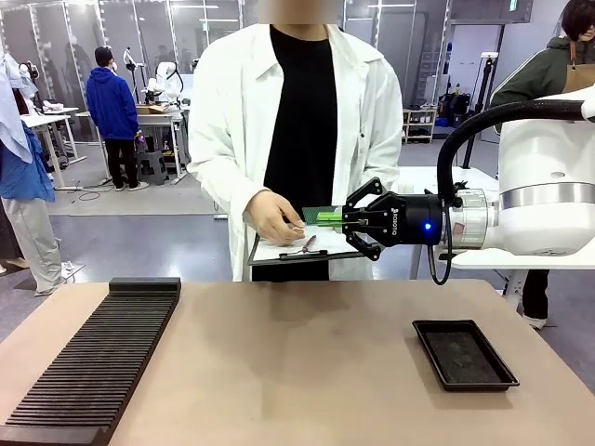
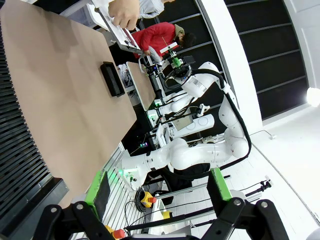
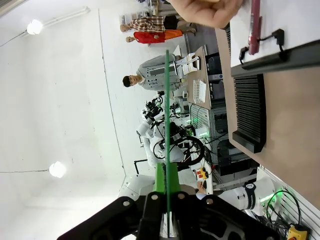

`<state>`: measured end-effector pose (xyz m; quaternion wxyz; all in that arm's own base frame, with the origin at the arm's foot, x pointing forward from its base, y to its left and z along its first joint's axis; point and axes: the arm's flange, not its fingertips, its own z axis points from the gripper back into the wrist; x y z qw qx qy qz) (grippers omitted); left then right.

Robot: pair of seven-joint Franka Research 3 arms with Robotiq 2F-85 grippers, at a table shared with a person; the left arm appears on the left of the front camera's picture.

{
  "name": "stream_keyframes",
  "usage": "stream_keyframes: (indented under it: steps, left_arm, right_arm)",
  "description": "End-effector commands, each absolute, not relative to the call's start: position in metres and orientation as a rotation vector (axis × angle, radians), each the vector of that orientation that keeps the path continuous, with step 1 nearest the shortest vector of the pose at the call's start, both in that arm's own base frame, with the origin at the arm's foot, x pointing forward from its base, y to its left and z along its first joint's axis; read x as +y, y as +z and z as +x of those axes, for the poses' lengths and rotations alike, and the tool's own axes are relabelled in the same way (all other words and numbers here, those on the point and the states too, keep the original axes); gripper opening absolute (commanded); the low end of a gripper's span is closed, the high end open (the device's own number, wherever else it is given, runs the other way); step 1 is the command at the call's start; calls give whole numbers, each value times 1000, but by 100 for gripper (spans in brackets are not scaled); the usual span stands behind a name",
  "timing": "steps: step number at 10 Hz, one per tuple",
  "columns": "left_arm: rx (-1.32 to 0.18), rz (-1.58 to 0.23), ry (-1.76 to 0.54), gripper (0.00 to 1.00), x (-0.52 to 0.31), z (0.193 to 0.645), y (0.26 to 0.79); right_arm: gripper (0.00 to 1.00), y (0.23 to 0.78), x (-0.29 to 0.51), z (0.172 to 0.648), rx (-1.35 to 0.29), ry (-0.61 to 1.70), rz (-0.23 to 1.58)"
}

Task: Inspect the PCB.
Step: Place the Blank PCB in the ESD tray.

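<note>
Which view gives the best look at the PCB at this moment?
The front view: the PCB is held flat in the right gripper above the clipboard, near the person's hand. The right wrist view shows it edge-on, as a thin green line. The left wrist view shows it as a far green speck.

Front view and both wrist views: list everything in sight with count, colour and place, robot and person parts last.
PCB: one, green, held off the table in the right pincer, out toward the person; edge-on in the right wrist view.
Clipboard: one, white, held by the person at the far edge.
Pen: one, reddish, on the clipboard.
Shallow tray: one, black, table right.
Slotted rack: one, black, table left.
Table: one, tan.
Right pincer: shut on the PCB.
Left pincer: open, raised beside the table.
Person's hand: on the clipboard.
</note>
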<state>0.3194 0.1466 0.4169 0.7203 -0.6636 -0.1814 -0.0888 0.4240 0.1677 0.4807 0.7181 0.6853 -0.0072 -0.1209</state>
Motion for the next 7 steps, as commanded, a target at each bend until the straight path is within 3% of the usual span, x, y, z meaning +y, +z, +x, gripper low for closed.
stream_keyframes:
  steps: [1, 7]
  left_arm:
    - [-394, -1459, -199, 100, 148, 318, 418]
    - [-394, -1459, -199, 100, 148, 318, 418]
  right_arm:
    - [0, 483, 169, 424, -14, -262, 1526]
    - [3, 482, 64, 403, -163, -178, 1306]
